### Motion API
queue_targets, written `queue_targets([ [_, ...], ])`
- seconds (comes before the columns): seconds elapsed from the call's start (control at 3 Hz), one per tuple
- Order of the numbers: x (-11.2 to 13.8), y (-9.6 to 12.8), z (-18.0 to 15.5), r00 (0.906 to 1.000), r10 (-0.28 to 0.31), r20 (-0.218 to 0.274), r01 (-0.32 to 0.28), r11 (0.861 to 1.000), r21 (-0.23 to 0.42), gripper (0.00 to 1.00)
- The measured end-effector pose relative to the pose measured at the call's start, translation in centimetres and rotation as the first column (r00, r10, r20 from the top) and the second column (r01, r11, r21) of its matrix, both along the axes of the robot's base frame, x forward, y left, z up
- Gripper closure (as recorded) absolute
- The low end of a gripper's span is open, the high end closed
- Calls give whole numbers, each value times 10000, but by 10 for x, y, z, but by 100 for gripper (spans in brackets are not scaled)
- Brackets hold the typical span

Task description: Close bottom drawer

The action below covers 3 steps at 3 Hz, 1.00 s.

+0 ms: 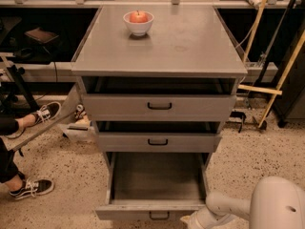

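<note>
The grey metal cabinet [159, 51] has three stacked drawers. The bottom drawer [155, 180] is pulled far out, showing its empty grey tray; its front [124, 212] with the small black loop handle [158, 216] lies at the frame's lower edge. The middle drawer [158, 141] and top drawer [158, 106] stand slightly ajar. My white arm [238, 208] comes in from the lower right. My gripper [190, 221] is at the right end of the bottom drawer's front, mostly cut off by the frame edge.
A white bowl with a red apple [138, 21] sits on the cabinet top. A person's legs in black sneakers [31, 187] are on the speckled floor at left. Wooden poles [281, 75] lean at right. Shelving runs behind the cabinet.
</note>
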<state>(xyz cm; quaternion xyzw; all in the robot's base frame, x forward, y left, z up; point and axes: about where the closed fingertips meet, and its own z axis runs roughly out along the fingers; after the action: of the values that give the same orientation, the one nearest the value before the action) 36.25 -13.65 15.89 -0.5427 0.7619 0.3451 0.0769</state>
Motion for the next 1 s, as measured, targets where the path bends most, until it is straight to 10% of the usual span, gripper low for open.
queue_targets([
  [0.67,69,9,42,9687,-1712,1799,1523,9817,1142,0],
  [1.0,87,42,80,9495,-1613,2692,1208,9795,1610,0],
])
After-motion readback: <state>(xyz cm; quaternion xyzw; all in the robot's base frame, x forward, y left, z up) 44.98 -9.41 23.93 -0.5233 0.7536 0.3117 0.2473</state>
